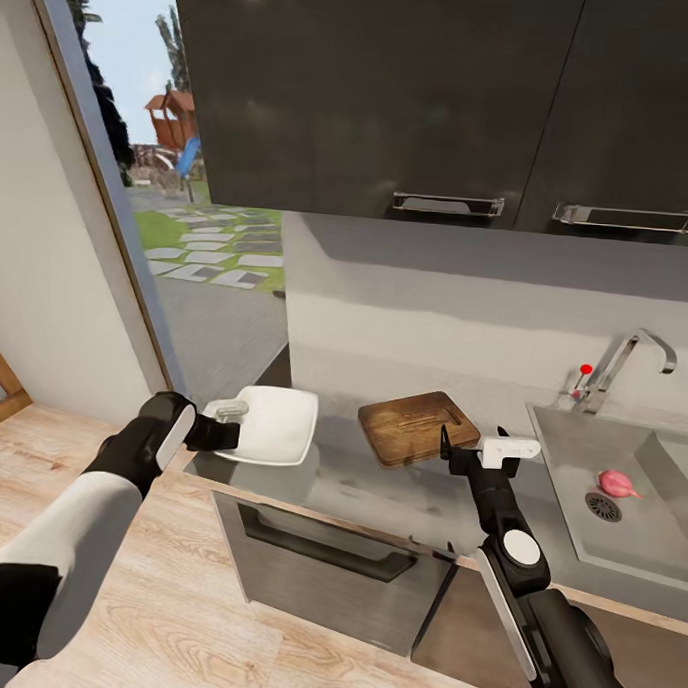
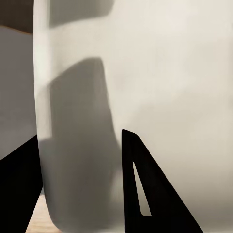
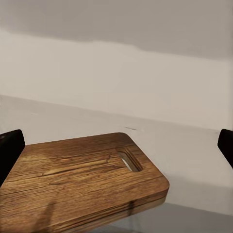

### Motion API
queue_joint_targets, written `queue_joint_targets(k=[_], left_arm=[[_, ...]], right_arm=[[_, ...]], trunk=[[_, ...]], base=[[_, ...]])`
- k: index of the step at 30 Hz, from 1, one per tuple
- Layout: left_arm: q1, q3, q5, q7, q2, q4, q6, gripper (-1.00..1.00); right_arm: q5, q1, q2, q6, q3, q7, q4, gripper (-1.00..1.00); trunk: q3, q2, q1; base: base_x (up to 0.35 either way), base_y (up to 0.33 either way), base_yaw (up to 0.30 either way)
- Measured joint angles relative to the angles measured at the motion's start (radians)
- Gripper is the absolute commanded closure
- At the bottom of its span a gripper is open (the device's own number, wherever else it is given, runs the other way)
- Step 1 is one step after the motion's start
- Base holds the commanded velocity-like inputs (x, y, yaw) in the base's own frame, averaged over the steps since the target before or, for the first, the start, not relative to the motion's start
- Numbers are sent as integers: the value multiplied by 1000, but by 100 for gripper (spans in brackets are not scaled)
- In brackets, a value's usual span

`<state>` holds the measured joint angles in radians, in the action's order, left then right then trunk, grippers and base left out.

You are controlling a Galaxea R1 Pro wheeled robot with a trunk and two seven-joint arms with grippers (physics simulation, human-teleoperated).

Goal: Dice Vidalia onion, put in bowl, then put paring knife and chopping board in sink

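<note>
White bowl [image 1: 274, 422] at centre-left is pinched by its rim in the left gripper [image 1: 223, 424], apparently for repositioning, while the right gripper [image 1: 471, 450], jaws wide, hovers near the board [image 1: 417, 425].

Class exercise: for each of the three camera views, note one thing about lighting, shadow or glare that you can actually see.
Head view: bright daylight through the glass at the left, a soft sheen on the countertop. Left wrist view: the left claw reads as black silhouettes and casts a blocky grey shadow on the white bowl. Right wrist view: the chopping board is unevenly lit, with a dim shadow beneath its edge.
</note>
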<state>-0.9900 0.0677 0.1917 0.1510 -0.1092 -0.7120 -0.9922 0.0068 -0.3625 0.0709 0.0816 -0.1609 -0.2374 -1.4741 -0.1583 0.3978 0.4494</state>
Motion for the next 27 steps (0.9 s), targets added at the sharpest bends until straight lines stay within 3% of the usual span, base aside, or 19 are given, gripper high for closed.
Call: queue_joint_targets(k=[9,27], left_arm=[[-40,-2,-1,-23,-2,100,5,100],[-48,-3,8,-25,-3,118,6,100]], right_arm=[[0,0,0,0,0,0,0,-100],[0,0,0,-1,-3,2,0,-100]], trunk=[[0,0,0],[0,0,0]], base=[[0,0,0],[0,0,0]])
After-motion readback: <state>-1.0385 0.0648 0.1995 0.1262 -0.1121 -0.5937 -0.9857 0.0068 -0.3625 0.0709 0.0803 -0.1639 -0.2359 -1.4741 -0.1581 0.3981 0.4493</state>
